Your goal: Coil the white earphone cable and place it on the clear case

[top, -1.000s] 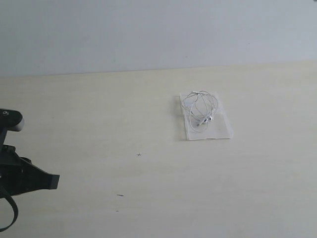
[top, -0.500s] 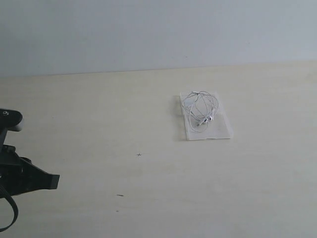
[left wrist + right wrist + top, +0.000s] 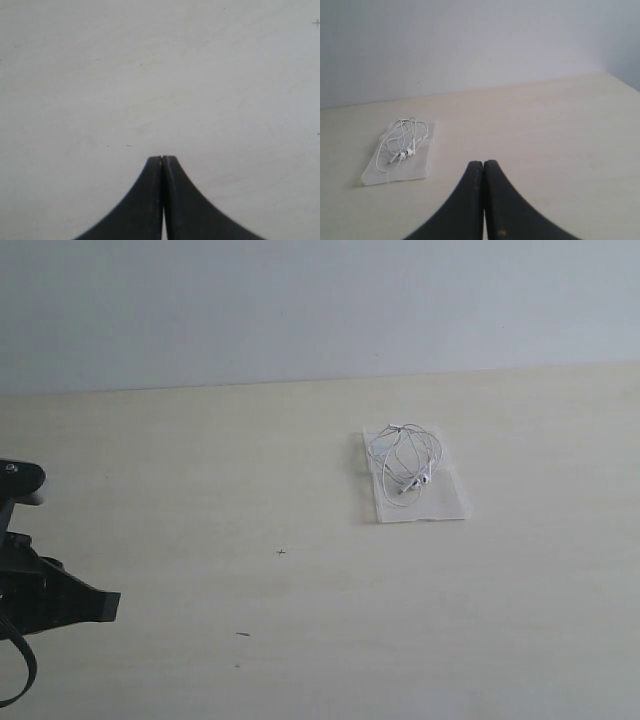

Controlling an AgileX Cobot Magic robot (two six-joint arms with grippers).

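The white earphone cable point(image 3: 404, 454) lies in a loose coil on the clear case point(image 3: 445, 502), right of the table's middle; both earbuds rest near the coil's front. The right wrist view shows the same cable point(image 3: 402, 139) on the case point(image 3: 395, 172), well apart from my right gripper point(image 3: 483, 162), whose jaws are shut and hold nothing. My left gripper point(image 3: 162, 158) is also shut and empty, over bare tabletop. Only the left arm's black body point(image 3: 45, 595) shows at the exterior view's left edge. The right arm is out of the exterior view.
A pale wooden tabletop point(image 3: 250, 490) meets a plain white wall point(image 3: 300, 310) behind it. A few small dark specks point(image 3: 242, 634) mark the surface near the front.
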